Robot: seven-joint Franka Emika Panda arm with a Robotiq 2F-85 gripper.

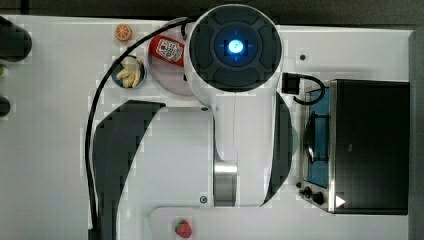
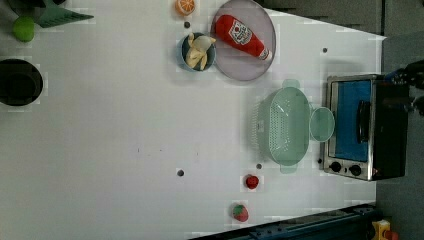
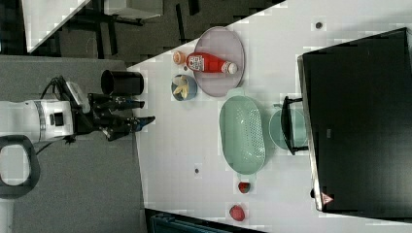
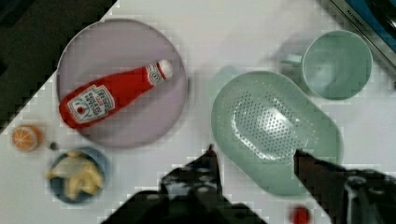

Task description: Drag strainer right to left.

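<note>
lying on the white table [image 2: 125, 125], the strainer [image 2: 282, 126] sits right of centre in the left view, with its long axis running up and down the frame and its end tabs at top and bottom; the small holes fill its middle; just beside it, on the left view's right, stands the pale-green mug [image 2: 321, 124], and it looks to touch the strainer's rim, though i cannot say for sure; further right is the toaster oven [image 2: 362, 127] with a blue inside and two knobs at its lower edge.

in the upper middle of the left view the grey plate [image 2: 250, 65] carries a red ketchup bottle [image 2: 245, 36] lying on its side; to the left of the plate a small blue bowl [image 2: 198, 51] holds yellow pieces, and an orange slice [image 2: 185, 6] lies at the top edge; below the strainer there are a small red fruit [image 2: 252, 181] and a strawberry [image 2: 240, 212].

in the right view the gripper [image 3: 143, 110] is at the left of the frame, well apart from the strainer, with its dark fingers spread and nothing between them; in the wrist view the two fingers [image 4: 208, 168] stand apart, one on each side of the strainer's near part, above it and not touching it.
</note>
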